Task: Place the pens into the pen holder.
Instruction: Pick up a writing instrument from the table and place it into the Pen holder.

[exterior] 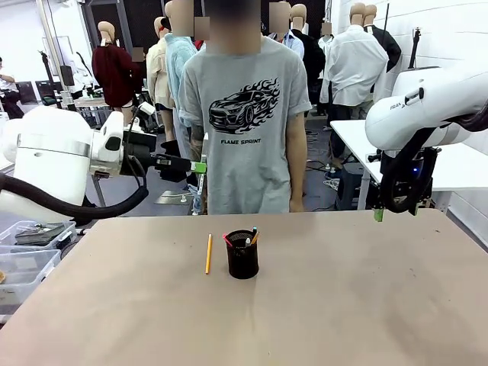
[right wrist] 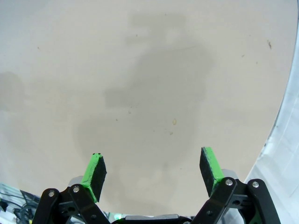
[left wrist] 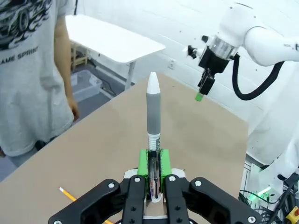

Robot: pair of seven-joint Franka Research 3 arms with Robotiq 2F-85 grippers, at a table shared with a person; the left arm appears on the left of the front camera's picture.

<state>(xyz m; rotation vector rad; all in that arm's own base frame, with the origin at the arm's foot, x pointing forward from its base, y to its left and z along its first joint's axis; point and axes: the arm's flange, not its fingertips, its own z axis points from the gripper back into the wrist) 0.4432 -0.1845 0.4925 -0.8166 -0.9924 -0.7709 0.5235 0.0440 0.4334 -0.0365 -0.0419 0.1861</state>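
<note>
Yellow pencil lies on the tabletop at nine o'clock of the black mesh pen holder, just beside it. Left gripper clamps a white-grey pen aloft; right gripper gapes empty.

The person's grey T-shirt carries black print on the chest: "FLAME SPRINT" in capitals, just under a drawing of a car with flames. In the left wrist view this line is cut by the picture's left edge and reads "AME SPRINT". Small dark lettering on the white right arm begins "FRAN"; the rest cannot be read.
</note>
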